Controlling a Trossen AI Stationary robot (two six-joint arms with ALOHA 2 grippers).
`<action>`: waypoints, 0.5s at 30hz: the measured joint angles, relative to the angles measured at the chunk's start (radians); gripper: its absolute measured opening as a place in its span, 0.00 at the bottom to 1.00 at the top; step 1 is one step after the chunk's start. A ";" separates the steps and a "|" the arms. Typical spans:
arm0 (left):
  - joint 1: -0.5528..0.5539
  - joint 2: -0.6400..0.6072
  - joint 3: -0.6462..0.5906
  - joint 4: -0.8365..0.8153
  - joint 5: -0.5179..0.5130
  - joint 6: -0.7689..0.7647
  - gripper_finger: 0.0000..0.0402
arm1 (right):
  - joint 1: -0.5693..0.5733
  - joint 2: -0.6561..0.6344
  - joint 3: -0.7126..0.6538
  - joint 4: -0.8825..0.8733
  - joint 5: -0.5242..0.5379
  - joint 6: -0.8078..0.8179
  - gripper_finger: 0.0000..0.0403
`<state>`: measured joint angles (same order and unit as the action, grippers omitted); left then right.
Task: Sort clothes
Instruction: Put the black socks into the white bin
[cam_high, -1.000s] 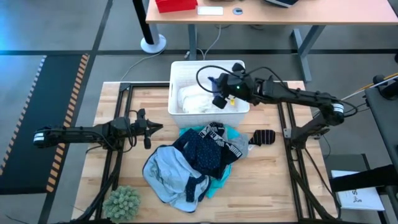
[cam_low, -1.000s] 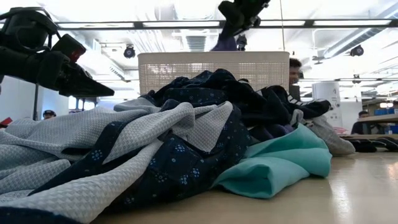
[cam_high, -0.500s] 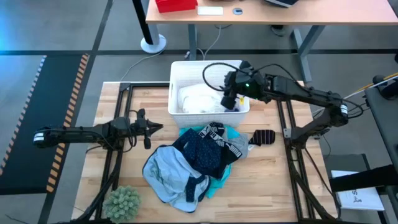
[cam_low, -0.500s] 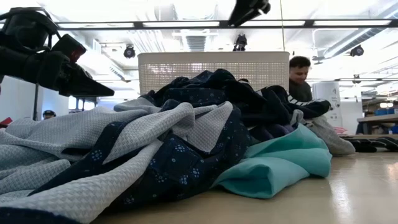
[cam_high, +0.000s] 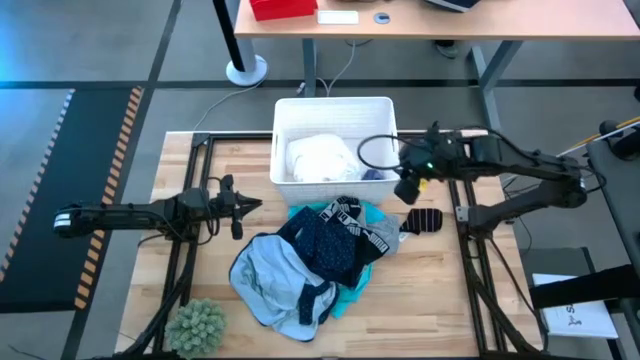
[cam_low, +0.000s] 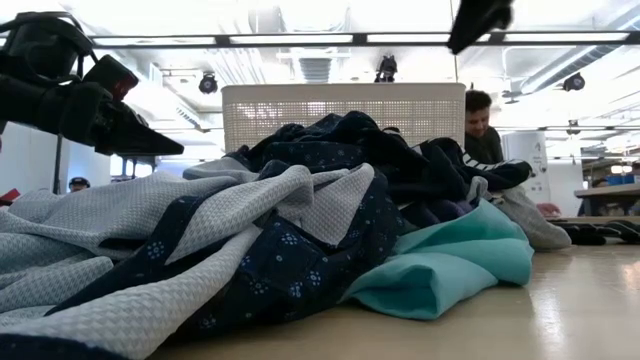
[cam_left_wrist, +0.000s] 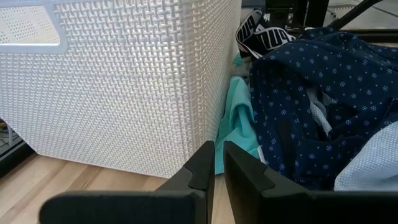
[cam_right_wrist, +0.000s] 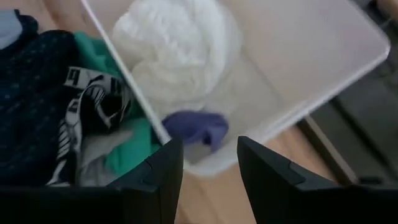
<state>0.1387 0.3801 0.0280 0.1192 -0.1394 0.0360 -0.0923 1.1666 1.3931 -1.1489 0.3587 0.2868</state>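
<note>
Wooden-topped counter (cam_high: 170, 260) carrying a white slotted plastic basket (cam_high: 335, 108) at the middle of its far edge; inside the basket, a crumpled white fabric garment (cam_high: 320, 158) and, in the near right corner, a small purple-blue fabric item (cam_right_wrist: 194, 126). Directly in front of the basket, at the counter's centre, a heap of clothes: a navy garment with a small dotted pattern (cam_high: 330, 245) on top, a black garment with a white lettered waistband (cam_high: 352, 215) along its far side, a light blue waffle-textured garment (cam_high: 265, 275) spreading toward the near edge, a turquoise smooth fabric piece (cam_high: 350, 297) showing from beneath, and a grey piece (cam_low: 525, 215) at the heap's right. A dark striped sock (cam_high: 428, 220) lies apart, just right of the heap, near the counter's right edge. A fuzzy green plant-like ball (cam_high: 197, 326) sits at the near left corner. Right tool (cam_high: 408, 190) hangs above the counter just off the basket's near right corner, above and beyond the sock; fingers parted with nothing between them, as the right wrist view shows. Left tool (cam_high: 250, 206) hovers over the counter's left half, pointing at the heap and the basket's near left corner; fingers closed together and empty. A person (cam_low: 482, 125) is visible in the room beyond the counter.
</note>
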 joint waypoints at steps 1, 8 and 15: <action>0.000 0.000 0.000 0.000 0.000 0.000 0.05 | 0.020 -0.018 -0.019 -0.003 0.000 0.035 0.34; 0.000 0.000 0.000 -0.001 0.000 0.000 0.05 | 0.147 -0.074 -0.170 -0.007 -0.002 0.257 0.34; 0.000 0.000 0.000 -0.001 0.000 0.000 0.05 | 0.214 -0.064 -0.338 -0.002 0.000 0.448 0.34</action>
<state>0.1390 0.3801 0.0280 0.1184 -0.1390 0.0357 0.1221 1.1027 1.0554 -1.1505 0.3586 0.7352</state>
